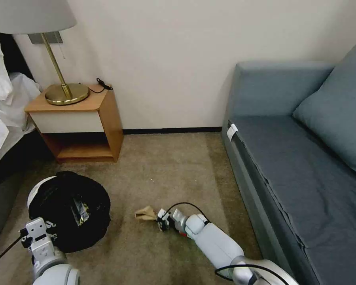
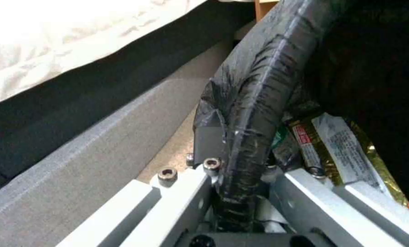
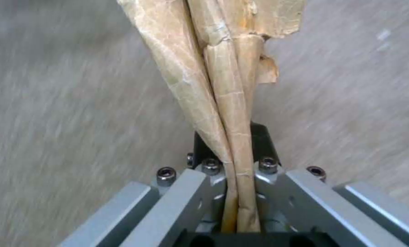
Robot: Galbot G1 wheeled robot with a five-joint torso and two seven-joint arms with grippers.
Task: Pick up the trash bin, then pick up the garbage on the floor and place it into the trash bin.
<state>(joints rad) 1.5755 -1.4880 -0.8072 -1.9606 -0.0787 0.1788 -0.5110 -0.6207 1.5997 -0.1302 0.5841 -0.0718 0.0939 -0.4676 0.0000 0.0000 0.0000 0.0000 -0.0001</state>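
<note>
From the head view, the trash bin point(image 1: 69, 209) was held tilted above the carpet, the left hand point(image 1: 37, 233) at its near rim; the right hand point(image 1: 162, 221) hovered low beside the bin, holding the brown paper bag point(image 1: 146, 213).

At the left wrist, fingers were clamped on the bag-lined rim point(image 2: 255, 113), a snack wrapper point(image 2: 346, 144) inside.

At the right wrist, fingers pinched one crumpled fold point(image 3: 223, 103); such a thin grip might slip, I judged.
</note>
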